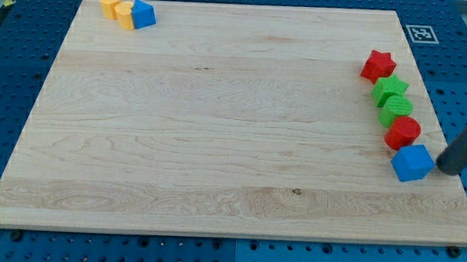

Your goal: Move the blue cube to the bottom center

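The blue cube [412,162] sits near the board's right edge, toward the view's bottom right. My tip [446,168] is just to the right of it, close to or touching its right side. The dark rod rises from there to the view's right edge. A second blue block [143,15], whose shape is not clear, sits at the view's top left.
Above the blue cube runs a column of blocks: a red round block [403,133], two green blocks [395,111] [390,89] and a red star [378,65]. Two yellow blocks [109,2] [124,16] sit at the top left beside the second blue block. The wooden board [218,130] lies on a blue pegboard.
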Controlling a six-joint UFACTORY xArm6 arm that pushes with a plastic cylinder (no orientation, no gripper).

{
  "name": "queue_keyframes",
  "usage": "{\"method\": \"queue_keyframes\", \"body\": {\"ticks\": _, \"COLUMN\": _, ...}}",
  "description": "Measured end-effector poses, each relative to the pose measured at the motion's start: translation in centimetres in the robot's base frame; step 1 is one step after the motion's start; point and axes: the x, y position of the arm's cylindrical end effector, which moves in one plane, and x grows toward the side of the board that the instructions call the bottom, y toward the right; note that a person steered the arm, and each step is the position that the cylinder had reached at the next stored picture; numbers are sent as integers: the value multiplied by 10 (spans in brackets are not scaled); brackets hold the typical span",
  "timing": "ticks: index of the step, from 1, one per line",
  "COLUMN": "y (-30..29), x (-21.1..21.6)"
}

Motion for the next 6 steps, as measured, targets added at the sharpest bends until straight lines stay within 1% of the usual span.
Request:
{"method": "queue_keyframes", "body": {"ticks": 3, "y": -93, "x": 7}}
{"method": "queue_keyframes", "body": {"ticks": 6, "y": -206, "x": 11}}
